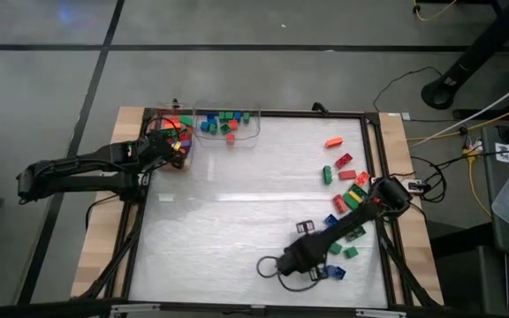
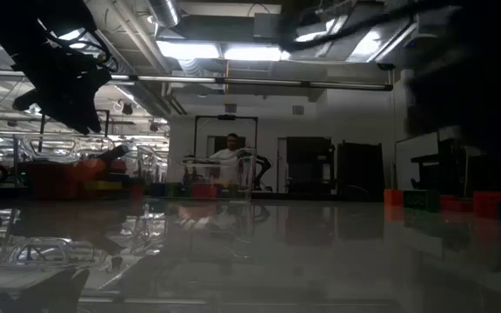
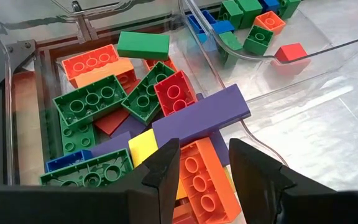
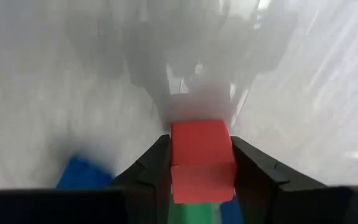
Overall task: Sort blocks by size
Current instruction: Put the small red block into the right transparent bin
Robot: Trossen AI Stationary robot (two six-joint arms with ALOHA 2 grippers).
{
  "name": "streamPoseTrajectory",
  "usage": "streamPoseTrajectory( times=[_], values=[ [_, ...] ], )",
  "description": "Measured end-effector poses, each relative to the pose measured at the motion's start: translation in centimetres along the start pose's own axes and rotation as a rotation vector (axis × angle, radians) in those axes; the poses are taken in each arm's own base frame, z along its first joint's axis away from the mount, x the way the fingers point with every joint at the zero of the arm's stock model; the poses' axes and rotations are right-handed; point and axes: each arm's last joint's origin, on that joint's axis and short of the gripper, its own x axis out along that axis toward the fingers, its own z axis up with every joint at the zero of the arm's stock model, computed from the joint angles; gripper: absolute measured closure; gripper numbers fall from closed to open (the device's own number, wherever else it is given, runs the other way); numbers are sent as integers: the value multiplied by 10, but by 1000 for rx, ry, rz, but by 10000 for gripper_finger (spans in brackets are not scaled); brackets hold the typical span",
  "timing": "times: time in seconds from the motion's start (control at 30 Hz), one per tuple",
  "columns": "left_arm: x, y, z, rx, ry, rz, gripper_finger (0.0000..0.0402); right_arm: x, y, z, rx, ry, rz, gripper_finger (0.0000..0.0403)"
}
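- A red block [image 4: 202, 160] is seen clamped between the fingers of the right gripper [image 4: 202, 171], low over the white table [image 1: 237, 203], among the loose blocks [image 1: 347, 190] scattered along the table's right side.
- Before lifting, the grip should be judged secure: the block fills the gap between both fingers, so a straight rise is advised, clear of the blue block [image 4: 82, 171] just beside it.
- Whether it is short or long cannot be told from the wrist view; that should be settled before a bin is chosen.
- An orange long block [image 3: 202, 180] lies below the left gripper [image 3: 202, 165] in the left clear bin [image 3: 17, 56], which is full of long bricks.
- It should be left in the pile, with the purple plank [image 3: 201, 115] not knocked.
- The neighbouring bin [image 1: 228, 124] holds short bricks; mixing should be avoided.
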Motion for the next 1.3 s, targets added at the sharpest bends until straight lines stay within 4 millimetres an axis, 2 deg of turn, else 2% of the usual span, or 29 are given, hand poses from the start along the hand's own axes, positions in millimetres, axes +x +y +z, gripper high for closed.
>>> streamPoseTrajectory(
  times=[0.13,0.27,0.37,0.5,0.6,0.73,0.9,0.97,1.07,1.3],
  values=[
    [0,0,0,0,0,0,274,-15,-30,24,-29,-148,-69,259],
    [0,0,0,0,0,0,274,-36,-72,49,-79,-313,-163,253],
    [0,0,0,0,0,0,274,-56,-110,65,-114,-439,-244,268],
    [0,0,0,0,0,0,274,-79,-173,80,-90,-596,-366,271],
    [0,0,0,0,0,0,274,-94,-223,82,-20,-704,-431,258],
    [0,0,0,0,0,0,274,-106,-287,73,117,-814,-508,246],
    [0,0,0,0,0,0,274,-111,-351,52,248,-935,-519,264],
    [0,0,0,0,0,0,274,-112,-368,44,294,-982,-476,266],
    [0,0,0,7,0,0,274,-111,-382,37,376,-1042,-383,252],
    [0,0,0,7,0,0,274,-110,-394,29,465,-1052,-361,181]
  ],
)
